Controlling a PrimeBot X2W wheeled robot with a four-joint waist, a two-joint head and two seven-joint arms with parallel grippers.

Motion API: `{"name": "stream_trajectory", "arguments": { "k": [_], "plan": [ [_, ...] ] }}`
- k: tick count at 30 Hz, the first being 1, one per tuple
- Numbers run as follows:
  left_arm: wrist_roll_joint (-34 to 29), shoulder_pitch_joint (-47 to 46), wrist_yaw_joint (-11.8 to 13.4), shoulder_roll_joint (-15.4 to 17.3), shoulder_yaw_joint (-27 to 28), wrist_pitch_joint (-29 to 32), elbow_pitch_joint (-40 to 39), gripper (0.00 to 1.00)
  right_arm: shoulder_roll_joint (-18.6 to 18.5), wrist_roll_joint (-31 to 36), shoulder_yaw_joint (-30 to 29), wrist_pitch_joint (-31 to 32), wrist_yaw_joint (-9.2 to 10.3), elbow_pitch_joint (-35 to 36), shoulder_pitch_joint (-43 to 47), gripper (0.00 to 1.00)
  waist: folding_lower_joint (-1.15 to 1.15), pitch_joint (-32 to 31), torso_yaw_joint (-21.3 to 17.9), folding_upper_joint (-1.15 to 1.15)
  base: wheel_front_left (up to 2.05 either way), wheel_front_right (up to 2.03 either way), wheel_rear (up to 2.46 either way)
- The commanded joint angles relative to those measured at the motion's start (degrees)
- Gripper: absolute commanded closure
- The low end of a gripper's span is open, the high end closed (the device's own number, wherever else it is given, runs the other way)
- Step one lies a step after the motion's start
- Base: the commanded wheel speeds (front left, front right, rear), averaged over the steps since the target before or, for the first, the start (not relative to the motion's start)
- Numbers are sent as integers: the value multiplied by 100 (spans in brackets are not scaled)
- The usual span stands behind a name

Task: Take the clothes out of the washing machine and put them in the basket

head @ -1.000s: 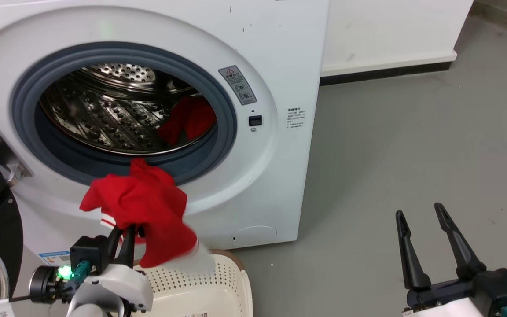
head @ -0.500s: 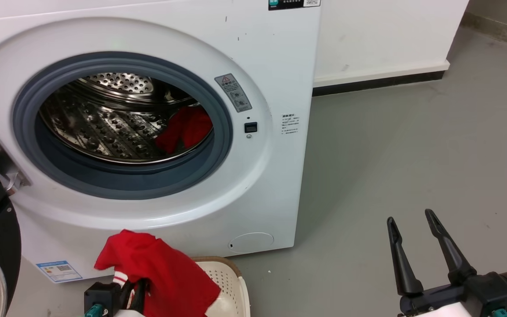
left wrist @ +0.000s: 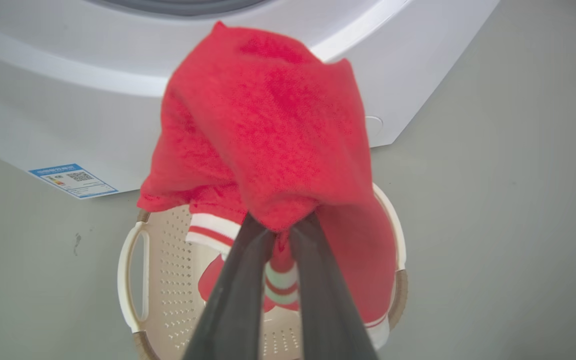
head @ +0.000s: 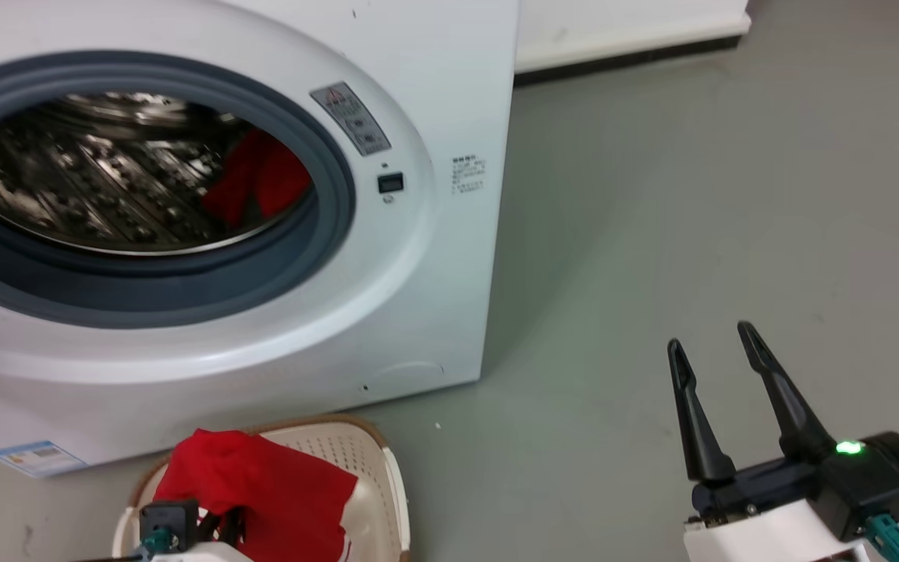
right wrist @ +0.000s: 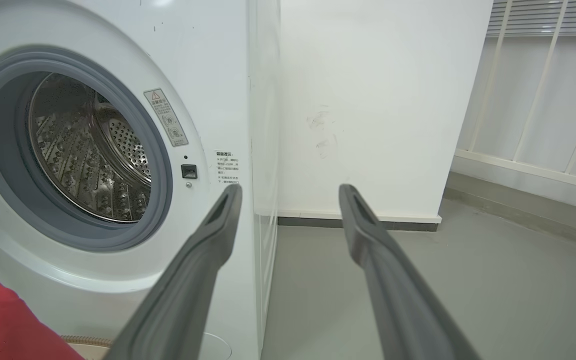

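Left wrist view: left pincer [left wrist: 282,227] pinching red garment [left wrist: 268,125] above basket [left wrist: 168,300], positioned for drop. Right pincer [head: 708,336] spread, idle. Second garment [head: 258,183] inside washing machine [head: 418,297] drum.

Porthole [head: 153,290] open, red garment [left wrist: 268,125] over basket [left wrist: 173,300]

The garment [left wrist: 268,125] at the centre of the left wrist view is bright red, its trim [left wrist: 208,231] striped white and red, over a cream basket [left wrist: 168,290] dotted with holes and rimmed brown. The washing machine [head: 434,297] is white with a grey porthole seal [head: 336,211], a silvery drum [head: 67,195] and a blue label [head: 28,458]; the floor [head: 691,195] is dull grey.
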State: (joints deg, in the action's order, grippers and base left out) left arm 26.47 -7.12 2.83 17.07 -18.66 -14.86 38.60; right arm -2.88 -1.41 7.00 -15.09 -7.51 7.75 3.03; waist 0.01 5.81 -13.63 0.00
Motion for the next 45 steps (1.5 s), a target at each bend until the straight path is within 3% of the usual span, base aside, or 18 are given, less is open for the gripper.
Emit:
{"name": "stream_trajectory", "arguments": {
  "k": [1,15,21,36,37,38,45],
  "plan": [
    [26,-160,-47,-24,40,-32,144,100,2,-34,38,-12,4,30,-138,0,-1,385,-144,0,0,0,0],
    [-43,-1625,-365,-14,107,-36,2177,100,1,-326,254,-12,4,220,-1054,0,-1,1952,-436,0,0,0,0],
    [-20,-2193,-390,4,76,211,2965,100,1,-480,322,-12,4,308,-1398,0,-1,2527,-583,0,0,0,0],
    [-29,-2988,-297,62,-53,538,3443,98,1,-684,263,-12,4,408,-1790,0,-1,3329,-645,0,0,0,0],
    [-17,-3012,-302,47,-58,546,3453,12,1,-682,257,-12,4,401,-1800,0,-1,3336,-634,0,0,0,0],
    [-26,-3035,-291,39,-71,519,3458,0,1,-677,248,-12,4,391,-1808,0,-1,3333,-621,0,0,0,0],
    [30,-2881,-329,-106,-125,402,3494,0,0,-586,226,-12,4,253,-1713,0,-1,3003,-509,0,0,0,0]
  ]
}}
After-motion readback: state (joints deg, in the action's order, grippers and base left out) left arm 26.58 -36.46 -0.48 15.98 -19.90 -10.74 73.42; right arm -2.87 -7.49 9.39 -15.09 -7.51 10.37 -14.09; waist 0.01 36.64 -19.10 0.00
